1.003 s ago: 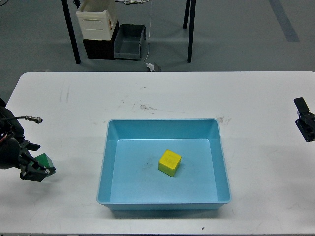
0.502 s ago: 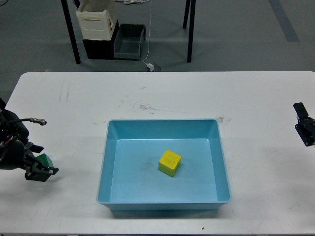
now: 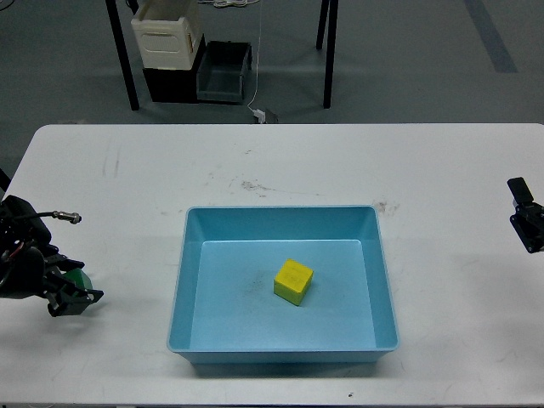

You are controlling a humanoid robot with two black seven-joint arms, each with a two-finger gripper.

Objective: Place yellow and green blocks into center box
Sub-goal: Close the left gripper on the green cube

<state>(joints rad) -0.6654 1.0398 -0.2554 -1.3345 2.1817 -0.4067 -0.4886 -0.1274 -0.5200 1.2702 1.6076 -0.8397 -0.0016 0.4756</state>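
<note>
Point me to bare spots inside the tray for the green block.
Tray floor is bare all around the yellow block: widest left of it, also right and near wall. Crowded only at centre. Green block sits at the left gripper, off the tray's left.

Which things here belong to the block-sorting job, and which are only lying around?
Job: yellow block in blue tray; green block at left end effector.
Lying around: cream bin, dark grey bin, both on the floor.
</note>
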